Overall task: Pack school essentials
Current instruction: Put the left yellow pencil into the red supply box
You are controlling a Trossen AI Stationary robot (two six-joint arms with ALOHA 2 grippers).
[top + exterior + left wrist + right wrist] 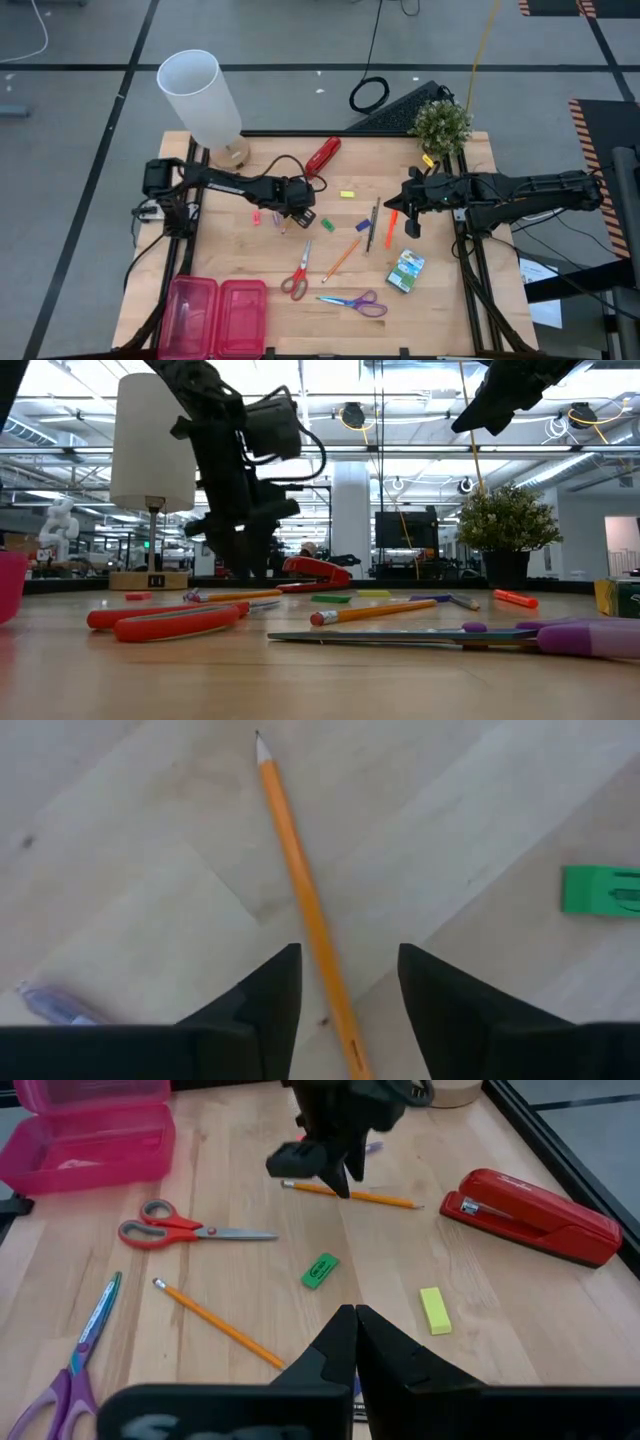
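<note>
Orange pencil (pixel 300 890): a thin, stiff, light stick with a sharpened wooden tip, lying flat on the counter (pixel 450 310) just beside the red stapler (pixel 322 155), on the side toward the pink case (pixel 218 316). You see it in the left wrist view running straight through the gap between the left gripper (pixel 348 982) jaws, which stand open a moderate way on either side of it, not yet touching. Judged from its shape, it will roll or skid if pinched off-centre, so take hold across the barrel near mid-length and squeeze squarely.

The green eraser (pixel 600 888) lies near the pencil, on the side toward the right gripper. A second pencil (pixel 341 259), the red-handled scissors (pixel 298 272), the purple-handled scissors (pixel 352 301) and the crayon box (pixel 405 270) lie farther from the stapler, between it and the counter's front edge. The pink case lies open at the front corner, well apart from the stapler.

The right gripper (pixel 356 1342) waits above the counter on the stapler's far side, near the plant (pixel 441 125), its jaws closed together on nothing.
</note>
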